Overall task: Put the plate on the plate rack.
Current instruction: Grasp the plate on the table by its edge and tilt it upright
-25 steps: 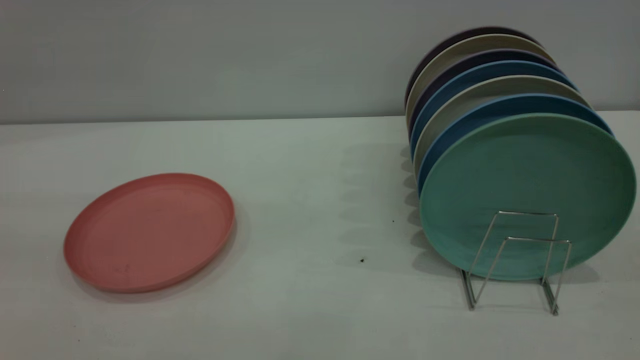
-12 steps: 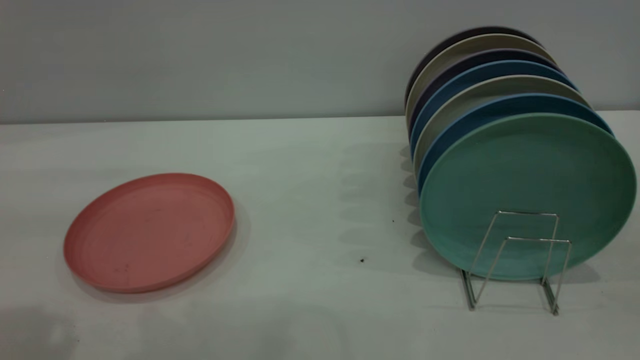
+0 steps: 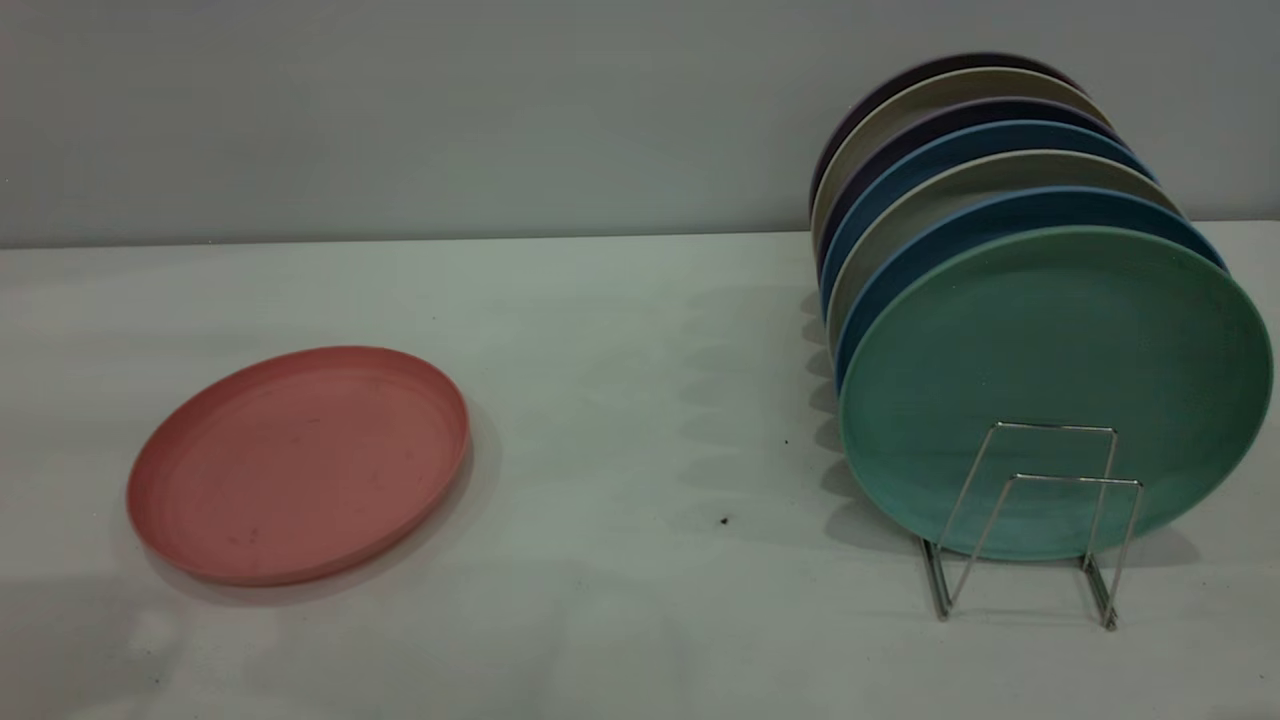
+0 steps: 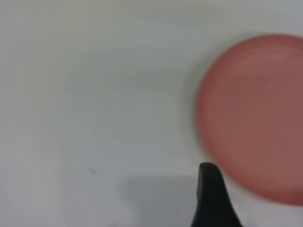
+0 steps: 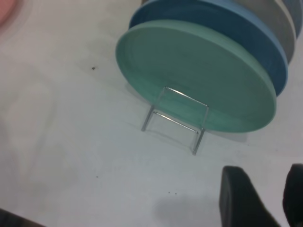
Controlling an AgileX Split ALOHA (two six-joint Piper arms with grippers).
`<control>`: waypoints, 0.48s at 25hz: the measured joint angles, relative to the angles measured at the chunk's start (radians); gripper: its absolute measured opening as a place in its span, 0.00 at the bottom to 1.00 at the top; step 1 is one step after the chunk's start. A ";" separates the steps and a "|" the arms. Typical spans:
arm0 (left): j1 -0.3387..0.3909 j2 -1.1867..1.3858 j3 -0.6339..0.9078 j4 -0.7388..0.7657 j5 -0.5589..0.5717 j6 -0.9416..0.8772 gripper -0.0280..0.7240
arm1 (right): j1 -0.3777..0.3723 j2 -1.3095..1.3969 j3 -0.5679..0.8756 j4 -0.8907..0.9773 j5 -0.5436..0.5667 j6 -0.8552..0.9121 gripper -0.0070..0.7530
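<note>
The plate (image 3: pixel 298 464) is lying flat on the table (image 3: pixel 620 400), well apart from the plate rack (image 3: pixel 1030 520), which is holding a green plate (image 3: pixel 1055 380) in front. The left gripper (image 4: pixel 213 198) is hovering near the plate, its fingers' spacing unclear. The right gripper (image 5: pixel 262 194) is hanging near the rack, fingers apart.

Little of the robot shows. One left finger (image 4: pixel 212 198) is plain matte black, tapering to a rounded tip. Two right fingers (image 5: pixel 241 198) are dark, blocky and unmarked.

A plain grey wall (image 3: pixel 400 110) backs a seemingly off-white table (image 3: pixel 620 400).
</note>
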 joint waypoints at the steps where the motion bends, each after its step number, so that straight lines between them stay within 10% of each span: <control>1: 0.000 0.000 -0.003 0.047 0.010 0.027 0.70 | 0.000 0.000 0.000 0.000 0.000 0.000 0.33; 7: 0.000 0.000 -0.037 0.322 0.259 0.107 0.70 | 0.000 0.000 0.000 0.007 0.000 0.000 0.33; 12: 0.000 0.000 -0.124 0.265 0.571 -0.058 0.70 | 0.000 0.000 0.000 0.014 0.003 0.000 0.33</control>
